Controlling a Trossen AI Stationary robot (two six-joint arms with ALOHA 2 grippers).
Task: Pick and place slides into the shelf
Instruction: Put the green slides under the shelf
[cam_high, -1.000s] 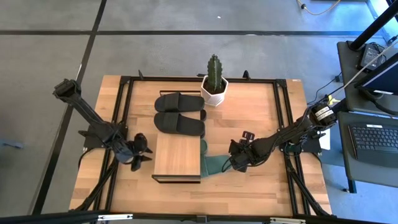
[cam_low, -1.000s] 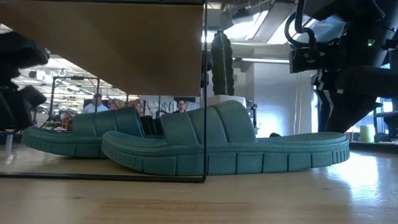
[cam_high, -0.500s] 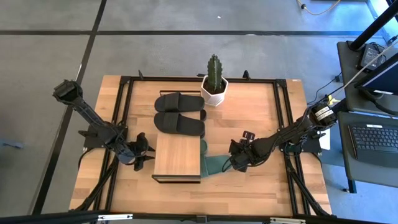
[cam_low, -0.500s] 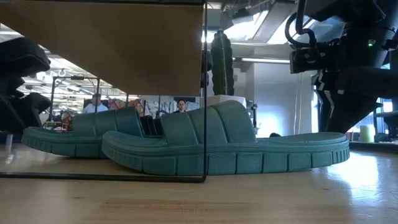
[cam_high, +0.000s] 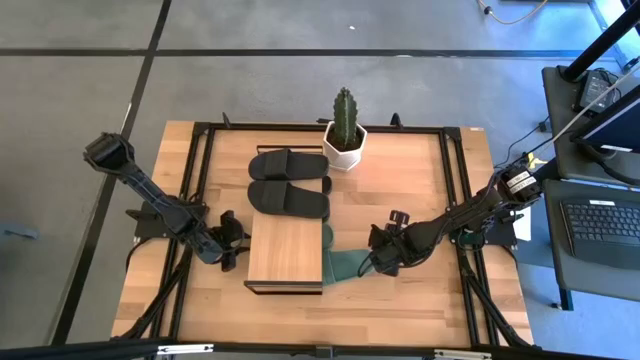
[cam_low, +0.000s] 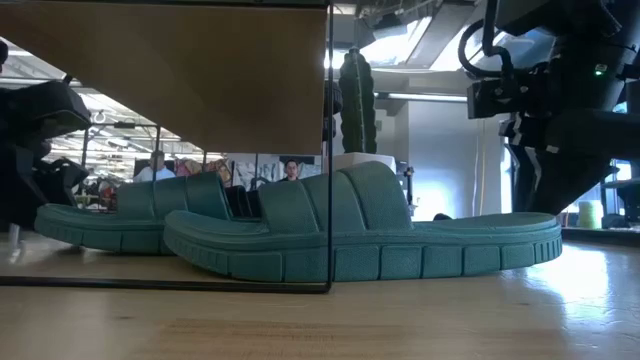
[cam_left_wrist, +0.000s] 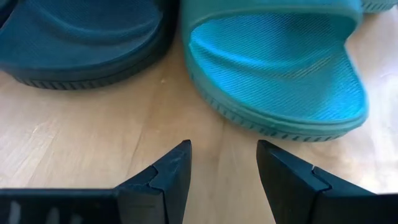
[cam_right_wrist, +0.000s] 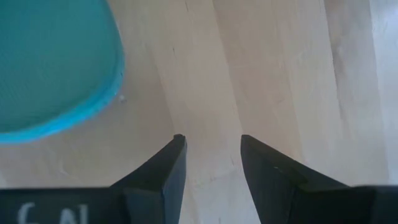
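Two green slides are sitting under the shelf (cam_high: 285, 250) right now. The nearer green slide (cam_low: 370, 235) is only halfway in, with its heel sticking out on the right side. The farther green slide (cam_low: 130, 210) is lying behind it. One black pair (cam_high: 288, 180) is lying on top of the shelf near the cactus pot (cam_high: 344, 140), already placed.

The right gripper (cam_right_wrist: 210, 146) is hanging over bare wood just beside the sticking-out heel, fingers apart and holding nothing. The left gripper (cam_left_wrist: 222, 152) is sitting low at the shelf's other end, fingers open and empty too, looking straight at the toe of a green slide (cam_left_wrist: 280, 68) with a darker one (cam_left_wrist: 81, 37) next to it.

My guess is the step in hand is finishing that half-in slide. If I were doing it, I'd be pushing the heel flat and straight along the counter so it isn't twisting into the black frame leg. I'd also keep the left fingers low near the toe as a stop, so the pair isn't sliding out the far end.
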